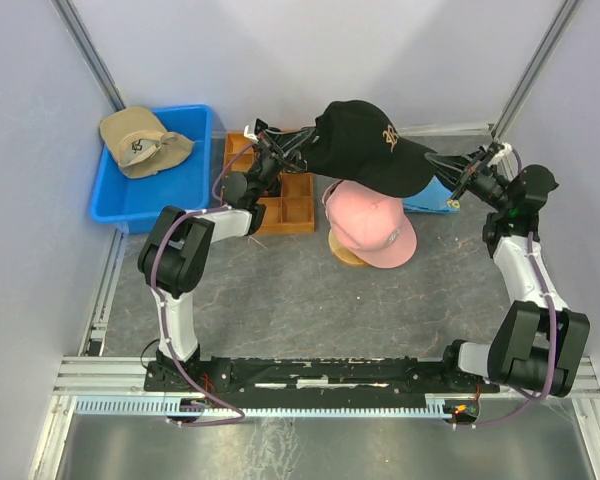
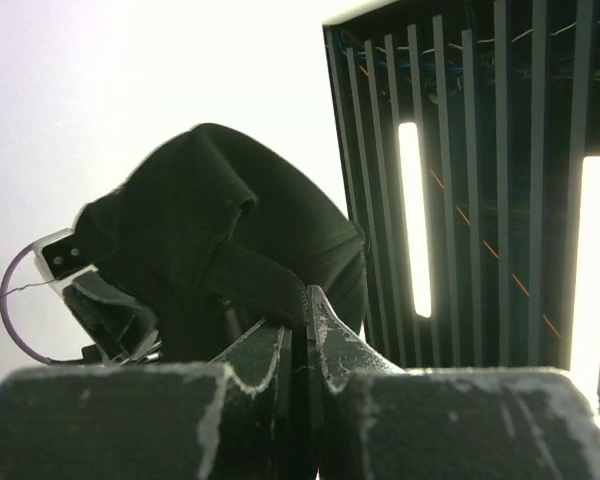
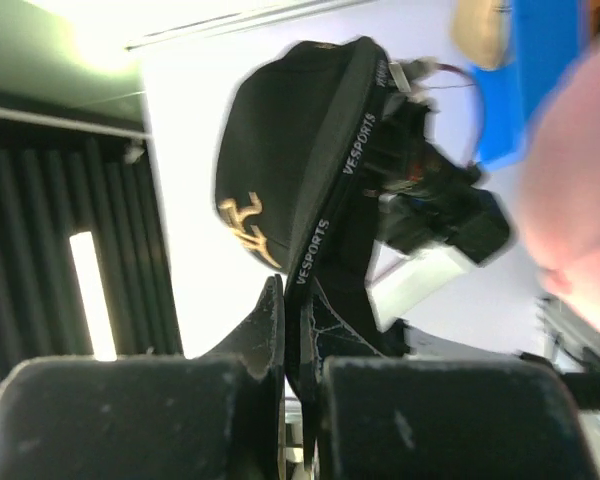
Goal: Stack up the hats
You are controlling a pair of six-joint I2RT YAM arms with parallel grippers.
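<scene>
We saw soft, even overhead light; wrist views glared white, the black fabric cap (image 2: pixel 220 230) backlit, the pink fabric cap (image 3: pixel 580 170) blurred.

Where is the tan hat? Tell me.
In the top view, the tan hat lies in the blue bin at far left, left of the wooden tray.

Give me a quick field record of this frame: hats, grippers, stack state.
black cap: held in the air by both grippers
left gripper: shut on the black cap's rear fabric
right gripper: shut on the black cap's brim side
pink cap: lying below the black cap, partly covered by it in the top view
tan piece: edge showing from under the pink cap; cannot tell what it is
tan hat: in the blue bin, far left
stack state: black cap not yet set down
</scene>
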